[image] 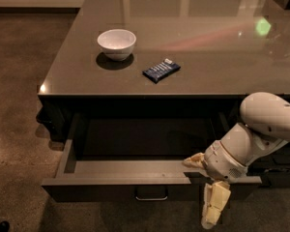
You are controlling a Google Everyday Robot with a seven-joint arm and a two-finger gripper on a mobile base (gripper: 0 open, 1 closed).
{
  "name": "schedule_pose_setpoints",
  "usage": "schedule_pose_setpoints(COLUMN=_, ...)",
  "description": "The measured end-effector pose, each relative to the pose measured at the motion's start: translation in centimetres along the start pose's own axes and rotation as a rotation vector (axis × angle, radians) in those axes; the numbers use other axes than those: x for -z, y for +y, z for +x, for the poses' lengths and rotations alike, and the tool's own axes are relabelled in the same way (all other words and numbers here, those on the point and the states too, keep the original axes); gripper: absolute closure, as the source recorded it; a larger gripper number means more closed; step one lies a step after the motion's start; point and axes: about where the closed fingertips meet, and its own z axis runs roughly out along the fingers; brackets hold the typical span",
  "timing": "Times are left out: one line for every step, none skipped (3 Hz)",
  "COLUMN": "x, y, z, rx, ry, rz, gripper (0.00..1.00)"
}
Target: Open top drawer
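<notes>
Camera view from above and in front of a low grey worktop (pixel 208 42), looking toward its front edge. The top drawer (pixel 116 180) stands well out from under that front edge, its shallow grey inside open to view and nothing visible in it but a gripper finger. Its long axis runs left to right, parallel to the front edge, so it slides straight out toward the viewer.

The gripper (pixel 197 192), on a white arm entering from the right, sits at the right end of the drawer front, below the worktop's front right part. Its two pale fingers are spread apart and grip nothing. One lies inside the drawer, behind the top lip of the drawer front and points left, and the other hangs down in front of the panel (whether either one touches the panel cannot be told).

The small loop handle (pixel 151 193) lies to the left of the gripper, at the middle of the drawer front, with no contact between them.

The drawer looks close to fully out. Any further pull would run away from the front edge.

On the worktop, well back from the drawer, a white bowl (pixel 116 43) sits toward the left edge with a dark blue packet (pixel 161 70) near it on the right.
</notes>
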Motion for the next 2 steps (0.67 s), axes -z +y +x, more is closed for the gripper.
schedule_pose_setpoints(x=-0.01, y=0.00, z=0.00, rx=0.000, ry=0.000, rz=0.000, gripper=0.00)
schedule_pose_setpoints(x=-0.93, y=0.56, z=0.13, rx=0.002, ry=-0.010, rz=-0.034, gripper=0.00)
